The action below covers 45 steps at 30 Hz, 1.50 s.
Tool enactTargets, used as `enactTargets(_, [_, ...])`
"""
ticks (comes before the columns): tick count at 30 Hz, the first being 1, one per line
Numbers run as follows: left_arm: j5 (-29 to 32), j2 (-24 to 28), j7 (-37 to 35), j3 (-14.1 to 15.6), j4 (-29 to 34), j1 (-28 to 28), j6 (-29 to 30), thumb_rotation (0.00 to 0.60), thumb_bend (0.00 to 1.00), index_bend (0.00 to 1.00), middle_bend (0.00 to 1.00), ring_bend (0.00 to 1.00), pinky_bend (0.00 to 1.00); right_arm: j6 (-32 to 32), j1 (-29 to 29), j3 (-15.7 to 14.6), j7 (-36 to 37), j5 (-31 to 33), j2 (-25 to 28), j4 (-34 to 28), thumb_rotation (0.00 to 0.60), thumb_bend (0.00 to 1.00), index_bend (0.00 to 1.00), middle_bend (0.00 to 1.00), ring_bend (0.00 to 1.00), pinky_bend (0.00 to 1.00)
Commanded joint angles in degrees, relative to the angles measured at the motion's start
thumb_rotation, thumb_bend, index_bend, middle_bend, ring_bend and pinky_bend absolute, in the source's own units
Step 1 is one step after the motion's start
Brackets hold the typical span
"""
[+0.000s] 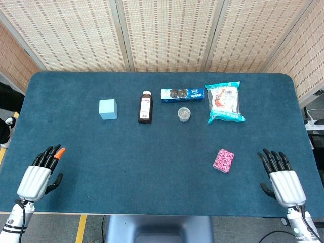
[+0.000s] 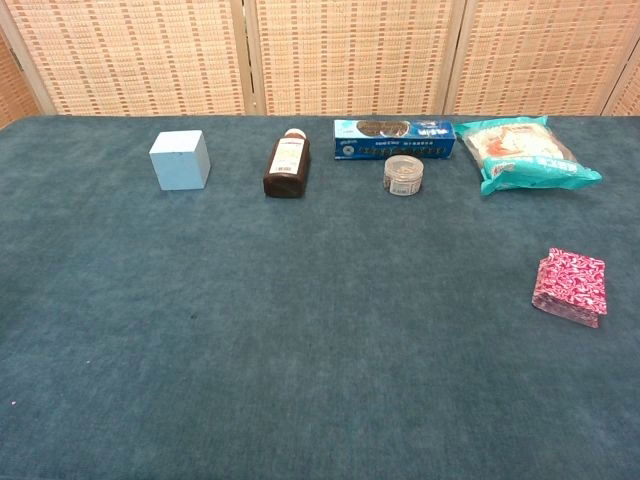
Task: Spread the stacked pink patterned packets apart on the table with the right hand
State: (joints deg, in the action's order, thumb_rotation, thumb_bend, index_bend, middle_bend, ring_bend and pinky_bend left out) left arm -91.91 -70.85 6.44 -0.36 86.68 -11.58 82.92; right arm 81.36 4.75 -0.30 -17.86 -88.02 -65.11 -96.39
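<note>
The pink patterned packets (image 1: 223, 160) lie in one neat stack on the blue table, right of centre near the front; in the chest view the stack (image 2: 571, 286) sits at the right edge. My right hand (image 1: 281, 177) hovers at the front right corner, fingers apart and empty, a short way right of the stack. My left hand (image 1: 39, 174) hovers open at the front left, holding nothing. Neither hand shows in the chest view.
Along the back of the table (image 1: 152, 152) stand a light blue cube (image 1: 108, 109), a brown bottle (image 1: 146, 107), a blue cookie box (image 1: 182, 94), a small round jar (image 1: 184, 114) and a teal snack bag (image 1: 224, 103).
</note>
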Motion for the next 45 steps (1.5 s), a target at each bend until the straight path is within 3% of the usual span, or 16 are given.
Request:
enactTargets(1, [0.21, 0.10, 0.76, -0.04, 0.10, 0.10, 0.01, 0.600, 0.43, 0.00, 0.00, 0.00, 0.18, -0.17, 0.13, 0.27, -0.45, 0.37, -0.18, 0.18, 0.600, 0.20, 0.00, 0.00, 0.00, 0.00])
enactTargets(8, [0.87, -0.11, 0.82, -0.51, 0.30, -0.26, -0.55, 0.600, 0.43, 0.00, 0.00, 0.00, 0.18, -3.45, 2.95, 0.63, -0.65, -1.12, -1.39, 3.68, 0.600, 0.20, 0.00, 0.00, 0.00, 0.00])
enactTargets(16, [1.92, 0.27, 1.95, -0.47, 1.28, -0.22, -1.41, 0.600, 0.43, 0.00, 0.00, 0.00, 0.18, -19.24, 14.41, 0.08, -4.34, -5.70, -1.98, 12.85, 0.600, 0.20, 0.00, 0.00, 0.00, 0.00])
enactTargets(20, [1.84, 0.01, 2.76, -0.39, 1.54, -0.09, -1.23, 0.600, 0.43, 0.00, 0.00, 0.00, 0.19, -23.06, 17.71, -0.32, -4.67, -7.05, -3.56, 16.47, 0.600, 0.20, 0.00, 0.00, 0.00, 0.00])
enactTargets(31, [4.15, -0.67, 3.82, -0.79, 0.89, -0.62, -3.44, 0.600, 0.43, 0.00, 0.00, 0.00, 0.21, -26.40, 22.11, -0.62, -4.34, -7.64, -9.12, 21.61, 0.600, 0.20, 0.01, 0.04, 0.00, 0.00])
enactTargets(45, [4.74, -0.51, 4.25, -0.83, 1.40, -1.00, -4.31, 0.600, 0.43, 0.00, 0.00, 0.00, 0.21, -26.85, 24.71, -0.71, -3.89, -6.71, -13.06, 24.81, 0.600, 0.20, 0.17, 0.15, 0.00, 0.00])
